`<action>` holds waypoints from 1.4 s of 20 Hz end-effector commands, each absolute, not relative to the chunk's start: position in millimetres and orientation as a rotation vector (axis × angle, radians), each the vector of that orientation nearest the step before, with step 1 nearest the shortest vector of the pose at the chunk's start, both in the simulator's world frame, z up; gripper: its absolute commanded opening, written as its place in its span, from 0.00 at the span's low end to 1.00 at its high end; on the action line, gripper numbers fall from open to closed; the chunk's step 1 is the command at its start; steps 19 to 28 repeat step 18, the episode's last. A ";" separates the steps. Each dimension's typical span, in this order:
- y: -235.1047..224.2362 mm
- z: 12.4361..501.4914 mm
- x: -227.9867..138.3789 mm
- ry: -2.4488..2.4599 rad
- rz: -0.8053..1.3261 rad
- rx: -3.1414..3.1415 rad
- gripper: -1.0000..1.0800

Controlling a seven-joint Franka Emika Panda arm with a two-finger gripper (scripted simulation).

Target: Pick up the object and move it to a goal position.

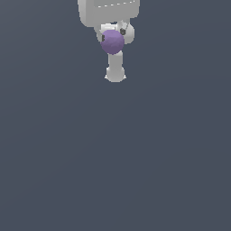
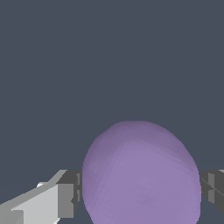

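Observation:
The object is a small matte purple ball (image 1: pixel 112 42). It sits near the top of the exterior view, in front of the white arm. In the wrist view the ball (image 2: pixel 141 175) fills the space between the two fingers. One grey pad (image 2: pixel 70 192) presses one side of it and the other pad (image 2: pixel 213 189) presses the opposite side. My gripper (image 2: pixel 141 192) is shut on the ball. In the exterior view the gripper (image 1: pixel 113 39) is mostly hidden behind the ball, and whether the ball rests on the floor or hangs above it cannot be told.
A plain dark grey floor (image 1: pixel 115 158) fills both views. The white arm's base and links (image 1: pixel 115 72) stand behind the ball at the top of the exterior view.

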State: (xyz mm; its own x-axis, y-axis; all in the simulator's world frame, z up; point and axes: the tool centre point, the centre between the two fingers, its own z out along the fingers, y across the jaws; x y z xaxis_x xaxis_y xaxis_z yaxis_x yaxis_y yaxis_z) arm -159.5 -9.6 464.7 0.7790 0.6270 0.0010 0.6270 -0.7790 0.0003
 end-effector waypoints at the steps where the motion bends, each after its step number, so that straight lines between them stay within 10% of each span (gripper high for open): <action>1: -10.0 465.6 -159.2 -1.045 0.000 -2.963 0.00; 28: -5.4 483.0 -148.0 -1.045 0.000 -2.963 0.00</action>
